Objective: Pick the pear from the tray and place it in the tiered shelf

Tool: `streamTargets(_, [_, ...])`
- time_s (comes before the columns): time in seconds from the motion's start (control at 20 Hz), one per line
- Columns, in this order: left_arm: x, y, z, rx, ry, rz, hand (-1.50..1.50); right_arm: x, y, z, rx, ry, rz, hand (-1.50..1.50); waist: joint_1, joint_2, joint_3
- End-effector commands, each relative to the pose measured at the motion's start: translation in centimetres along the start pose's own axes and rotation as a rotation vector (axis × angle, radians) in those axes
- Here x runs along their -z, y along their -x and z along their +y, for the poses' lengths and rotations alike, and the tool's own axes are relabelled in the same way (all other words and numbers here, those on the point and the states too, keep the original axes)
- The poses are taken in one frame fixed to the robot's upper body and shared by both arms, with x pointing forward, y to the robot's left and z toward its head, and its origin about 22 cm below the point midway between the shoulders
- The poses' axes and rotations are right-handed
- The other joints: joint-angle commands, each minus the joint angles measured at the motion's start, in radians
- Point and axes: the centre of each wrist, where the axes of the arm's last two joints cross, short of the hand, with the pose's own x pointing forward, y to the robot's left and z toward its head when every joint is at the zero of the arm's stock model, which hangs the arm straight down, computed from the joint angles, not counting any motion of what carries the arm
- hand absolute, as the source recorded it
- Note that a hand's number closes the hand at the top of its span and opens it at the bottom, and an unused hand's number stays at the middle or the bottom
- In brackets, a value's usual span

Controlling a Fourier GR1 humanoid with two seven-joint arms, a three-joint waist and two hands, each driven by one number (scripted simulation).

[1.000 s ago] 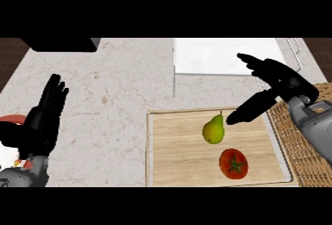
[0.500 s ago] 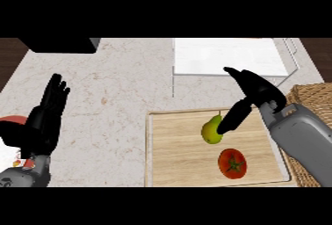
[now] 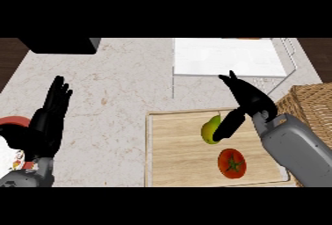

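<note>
Black right hand meets pear on wooden tray

At lower left, the black left hand [image 3: 47, 118] rests released, fingers straight. At centre right, the yellow-green pear [image 3: 210, 129] lies on the pale wooden tray [image 3: 175, 154], above a red tomato [image 3: 232, 163]; the black right hand [image 3: 246, 103] has its thumb over it, extended fingers raised beyond, nothing grasped.

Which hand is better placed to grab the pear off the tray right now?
The right hand. Its thumb already reaches down over the pear on the wooden tray, the fingers not yet curled round it. The left hand rests open near the counter's left edge, far from the tray.
</note>
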Motion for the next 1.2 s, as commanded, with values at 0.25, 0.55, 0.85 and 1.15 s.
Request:
streamTargets(0.25, [-0.3,-0.1,0.4,0.008,-0.006,0.006,0.0,1.9,2.7,3.8,0.002,-0.044,0.144,-1.5,-0.006,0.021,0.011])
streamTargets(0.55, [0.1,-0.7,1.8,0.003,0.001,-0.008,0.0,2.7,6.8,4.1,0.018,-0.008,0.12,-1.5,-0.009,0.02,0.011])
streamTargets(0.85, [-1.3,-0.5,1.1,-0.013,0.011,0.0,0.0,5.1,4.7,5.0,0.032,-0.01,0.099,-1.5,-0.001,0.02,0.011])
streamTargets(1.15, [0.1,-0.9,1.0,-0.003,-0.002,0.004,0.0,6.3,4.9,8.0,0.047,-0.066,0.111,-1.5,-0.004,0.021,0.011])
